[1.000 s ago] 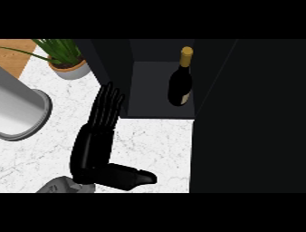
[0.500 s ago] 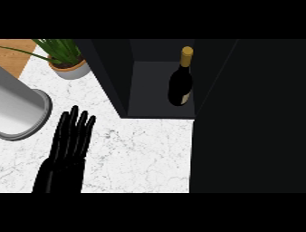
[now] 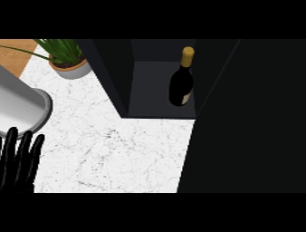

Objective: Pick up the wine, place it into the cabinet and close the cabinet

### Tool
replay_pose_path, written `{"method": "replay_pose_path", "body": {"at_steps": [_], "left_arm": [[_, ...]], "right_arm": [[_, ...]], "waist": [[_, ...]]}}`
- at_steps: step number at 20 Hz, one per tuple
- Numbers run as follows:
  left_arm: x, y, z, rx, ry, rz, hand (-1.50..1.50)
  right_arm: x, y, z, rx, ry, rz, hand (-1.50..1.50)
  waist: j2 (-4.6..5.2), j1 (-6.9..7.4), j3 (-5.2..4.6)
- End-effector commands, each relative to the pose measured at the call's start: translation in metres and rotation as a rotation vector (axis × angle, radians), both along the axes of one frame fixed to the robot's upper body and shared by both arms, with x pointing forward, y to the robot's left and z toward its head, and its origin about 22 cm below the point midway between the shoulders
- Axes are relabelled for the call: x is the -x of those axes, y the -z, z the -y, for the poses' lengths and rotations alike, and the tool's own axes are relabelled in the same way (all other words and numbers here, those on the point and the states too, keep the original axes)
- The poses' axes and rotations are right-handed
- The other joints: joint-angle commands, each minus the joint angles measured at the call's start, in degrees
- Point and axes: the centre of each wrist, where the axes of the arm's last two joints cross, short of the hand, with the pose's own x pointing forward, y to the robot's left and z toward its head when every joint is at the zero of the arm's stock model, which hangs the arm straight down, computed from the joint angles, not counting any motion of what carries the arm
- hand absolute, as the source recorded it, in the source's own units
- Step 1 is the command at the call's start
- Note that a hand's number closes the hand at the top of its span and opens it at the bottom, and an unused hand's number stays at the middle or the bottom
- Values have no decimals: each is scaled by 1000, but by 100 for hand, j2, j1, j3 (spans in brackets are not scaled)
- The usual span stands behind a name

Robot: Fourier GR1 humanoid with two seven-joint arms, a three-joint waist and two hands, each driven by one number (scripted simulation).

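**Head view, looking down on the counter.** The greatest area is taken by the dark cabinet (image 3: 112, 68), which stands at the back of the scene. One compartment is seen open to the front, its grey interior framed by black walls. To its right a broad black panel (image 3: 256, 118) runs from the upper to the lower edge of the scene and hides the right part of the counter. Whether this panel is the cabinet's door or its side cannot be told.

The white marbled counter (image 3: 116, 149) is shown in front of and to the left of the cabinet. A strip of wooden surface (image 3: 5, 52) is seen past the counter's far-left corner.

A large grey cylinder (image 3: 8, 106) enters from the left edge, its rimmed end lying over the counter.

Just below that end, at the lower-left corner, the left hand (image 3: 8, 165) is shown. Its black fingers are held straight and side by side, pointed toward the back, and nothing is held. It is well apart from the cabinet. No right hand is shown.

A potted plant (image 3: 67, 61) in a tan pot is set on the counter just beside the cabinet's left wall.

The wine (image 3: 181, 86), a dark bottle with a gold cap (image 3: 188, 51), is seen inside the open compartment, near its right wall, apparently upright.
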Motion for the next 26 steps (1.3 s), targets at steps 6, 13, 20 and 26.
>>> {"method": "replay_pose_path", "body": {"at_steps": [6,13,20,26], "left_arm": [[33,-12,-62,-8,-26,16,-150],[41,-20,-88,-17,-42,25,-150],[50,-31,-105,-13,27,27,-150],[48,-23,-119,1,-4,23,-150]], "right_arm": [[27,-27,-40,-45,-60,7,150],[20,-35,-101,2,-66,113,150],[-18,-49,-148,24,8,152,150],[-52,-59,-185,53,75,174,150]], "waist": [[-29,74,-15],[-20,68,-11],[5,178,-9],[12,81,-4]]}}
